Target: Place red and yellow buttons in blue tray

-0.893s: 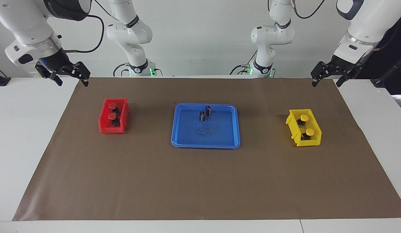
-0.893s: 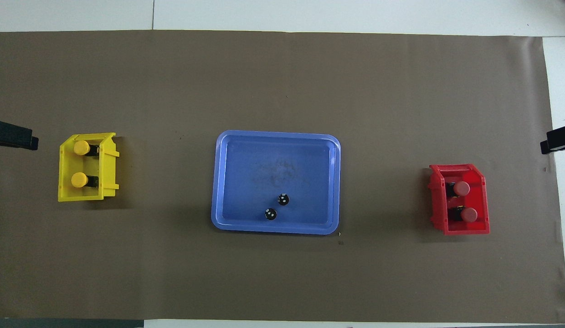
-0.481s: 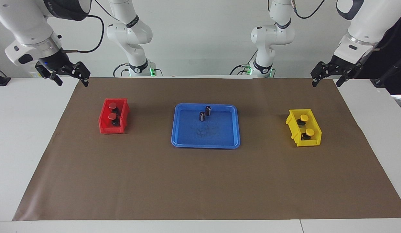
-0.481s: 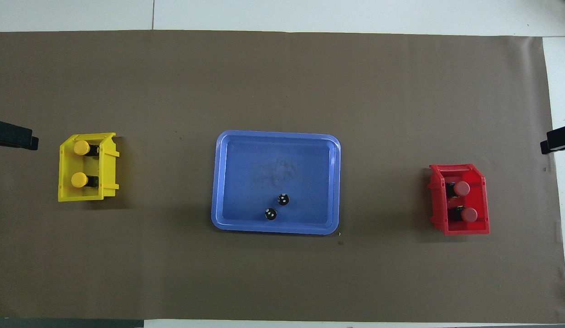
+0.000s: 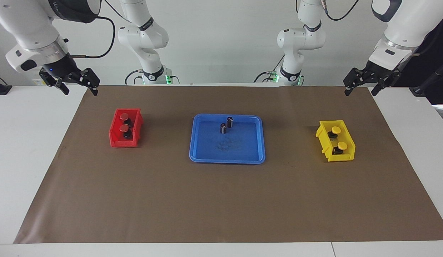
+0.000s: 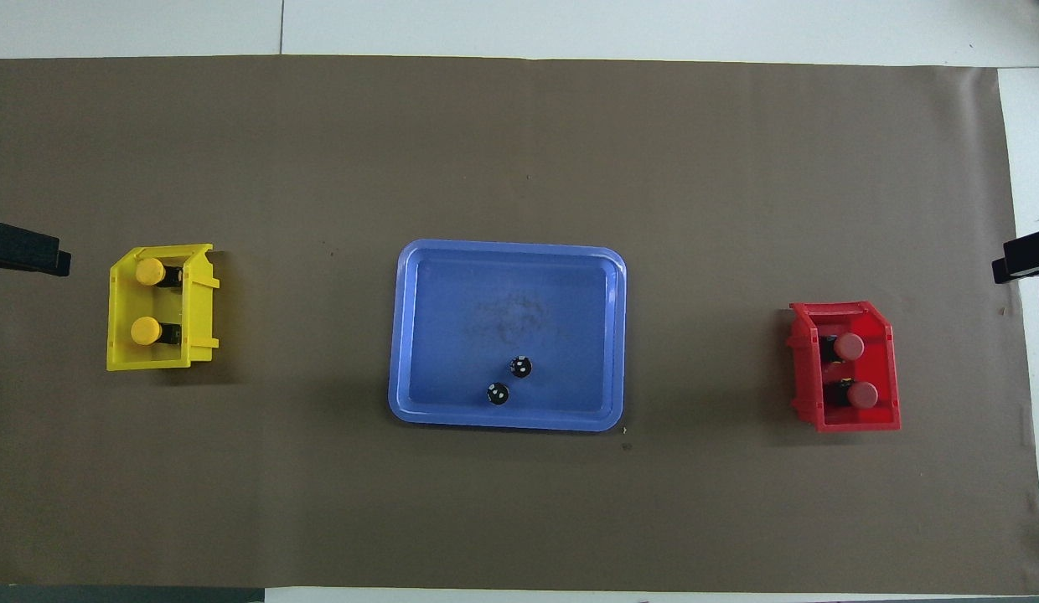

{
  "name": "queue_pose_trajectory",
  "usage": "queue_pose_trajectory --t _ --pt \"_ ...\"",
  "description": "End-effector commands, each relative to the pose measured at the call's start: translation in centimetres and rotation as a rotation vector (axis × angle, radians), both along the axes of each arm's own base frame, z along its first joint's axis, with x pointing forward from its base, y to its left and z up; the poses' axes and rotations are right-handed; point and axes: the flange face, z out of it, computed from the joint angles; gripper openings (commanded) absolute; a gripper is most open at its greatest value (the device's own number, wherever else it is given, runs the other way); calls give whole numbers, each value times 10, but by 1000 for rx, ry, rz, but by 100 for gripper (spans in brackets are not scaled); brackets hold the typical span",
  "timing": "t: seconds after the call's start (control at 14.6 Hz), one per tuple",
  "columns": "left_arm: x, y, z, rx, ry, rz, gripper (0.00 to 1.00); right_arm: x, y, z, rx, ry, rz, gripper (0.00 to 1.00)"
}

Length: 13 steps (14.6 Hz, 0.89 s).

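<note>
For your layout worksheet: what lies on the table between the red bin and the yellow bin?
The blue tray with two dark cylinders standing in it; otherwise bare brown paper, clearest in the overhead view.

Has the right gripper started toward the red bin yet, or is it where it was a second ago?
No. The right gripper hangs open over the same corner of the brown mat, no closer to the red bin.

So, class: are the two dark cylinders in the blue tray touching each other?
Apart. The overhead view shows blue tray floor between the two dark cylinders.
</note>
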Motion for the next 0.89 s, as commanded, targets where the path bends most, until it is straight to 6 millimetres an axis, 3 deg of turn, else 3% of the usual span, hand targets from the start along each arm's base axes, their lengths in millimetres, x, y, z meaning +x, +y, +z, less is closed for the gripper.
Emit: queue_pose_trajectory --t 0.0,0.21,0.27,0.41,0.55,0.69,0.82 --pt "-9 3 1 -14 5 1 100 0 10 -4 -5 -27 25 100" --pt "-9 3 1 -14 6 1 100 5 21 -10 -7 -46 47 100" --pt "-9 3 1 -14 6 2 100 8 20 -12 -7 -56 46 91" --pt "-9 3 1 -14 6 1 100 15 20 -24 -8 -65 49 88" --pt "-9 3 1 -14 6 1 100 19 25 -61 48 -67 38 87" --pt "-9 3 1 -14 6 3 100 21 26 -118 66 -47 32 85" --pt "-9 3 1 -14 6 3 100 11 28 -160 66 -41 30 82"
